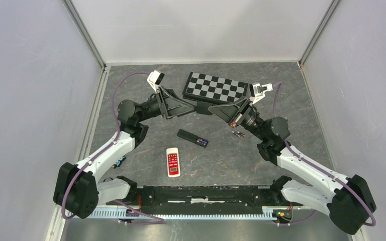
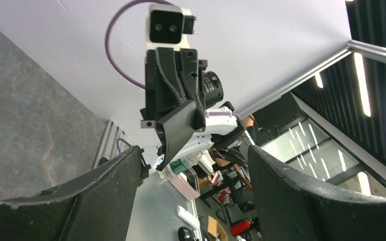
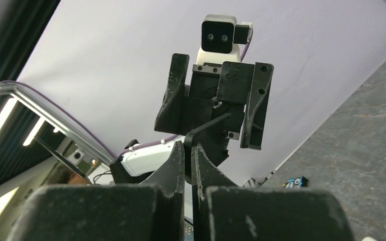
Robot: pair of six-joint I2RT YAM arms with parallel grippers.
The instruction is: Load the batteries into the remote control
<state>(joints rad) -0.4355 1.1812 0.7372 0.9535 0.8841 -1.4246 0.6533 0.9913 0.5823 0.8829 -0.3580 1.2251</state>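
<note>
Grey mottled tabletop point(image 1: 221, 165) inside a white-walled enclosure, with both arms raised so that their hands meet tip to tip above the middle of the surface. Right gripper point(image 3: 188, 146): fingers pressed together, pinching one edge of a thin black panel point(image 2: 181, 125) that juts out beyond its tips. Left gripper point(image 1: 195, 107): fingers spread wide, one on either side of that panel; no contact with it can be made out. Batteries point(image 1: 238, 134): two tiny cells lying side by side on the table, beneath and just beside the right wrist, untouched by either hand. Black remote point(image 1: 192, 137): flat on the table below the meeting point of the two hands. White remote point(image 1: 173, 162), with a red face: nearer the arm bases than the black one. Checkerboard point(image 1: 216, 88): on the table beyond both hands
</note>
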